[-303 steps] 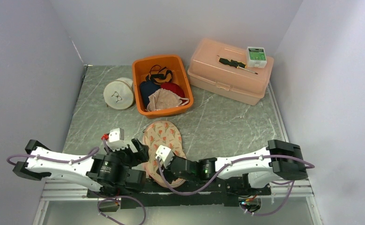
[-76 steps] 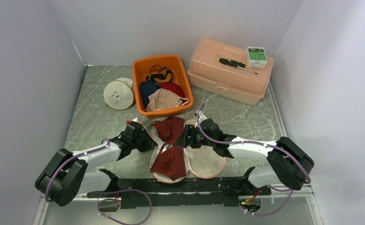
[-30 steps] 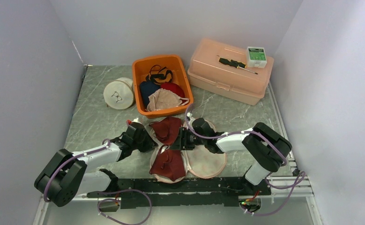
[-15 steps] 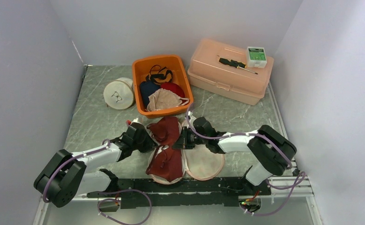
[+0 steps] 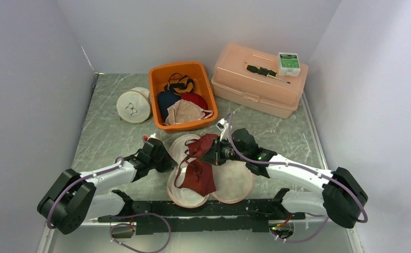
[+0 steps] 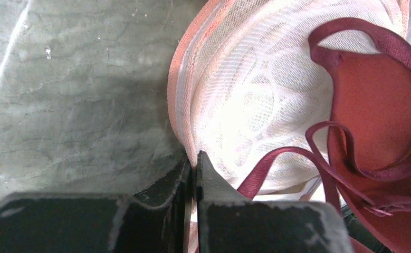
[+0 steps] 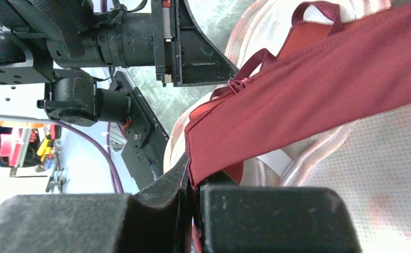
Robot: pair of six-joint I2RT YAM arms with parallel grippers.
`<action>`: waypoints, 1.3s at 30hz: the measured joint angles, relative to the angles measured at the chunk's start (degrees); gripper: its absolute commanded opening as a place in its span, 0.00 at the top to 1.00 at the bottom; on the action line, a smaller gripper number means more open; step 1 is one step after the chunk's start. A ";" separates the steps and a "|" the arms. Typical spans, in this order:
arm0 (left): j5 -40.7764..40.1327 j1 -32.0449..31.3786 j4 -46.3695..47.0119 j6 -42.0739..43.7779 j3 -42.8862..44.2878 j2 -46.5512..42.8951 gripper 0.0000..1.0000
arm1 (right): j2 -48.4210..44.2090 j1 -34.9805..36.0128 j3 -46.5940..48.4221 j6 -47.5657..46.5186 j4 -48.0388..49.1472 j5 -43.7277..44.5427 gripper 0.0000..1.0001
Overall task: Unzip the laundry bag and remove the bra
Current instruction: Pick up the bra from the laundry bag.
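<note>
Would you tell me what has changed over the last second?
The right end effector closed on the red bra and lifted its far cup off the open laundry bag. The left end effector still pinches the bag's rim; orange bin and pink box unmoved.

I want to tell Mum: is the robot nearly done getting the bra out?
Nearly. Done: the laundry bag lies unzipped, open. In hand: the left gripper pinches its rim; the right gripper grips the bra. Left: pulling the bra clear of the bag.
</note>
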 measured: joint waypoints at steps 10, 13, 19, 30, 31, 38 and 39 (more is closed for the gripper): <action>-0.20 -0.13 -1.81 0.02 0.17 -0.94 0.90 | -6.16 -2.40 9.66 -8.37 -12.04 0.11 1.00; -0.33 -0.17 -3.10 0.13 0.17 -1.73 0.86 | -7.61 -3.26 15.47 -11.50 -15.67 0.46 1.00; -0.52 -0.20 -6.69 0.39 0.28 -3.82 0.76 | -7.65 -4.42 24.63 -14.88 -19.23 2.56 1.00; -0.50 -0.22 -16.79 2.82 1.36 -11.37 0.34 | 8.28 -10.80 49.13 -20.61 -21.53 1.75 1.00; -0.52 -0.20 -17.73 2.91 1.38 -12.31 0.31 | 10.58 -11.50 52.17 -21.38 -21.86 0.74 1.00; -1.44 -0.20 -26.58 3.17 3.04 -20.20 0.26 | 27.98 -13.09 76.11 -28.06 -29.09 -6.12 1.00; -1.84 -0.20 -27.67 3.21 3.45 -21.20 0.26 | 31.26 -13.29 81.37 -29.24 -31.65 -7.45 1.00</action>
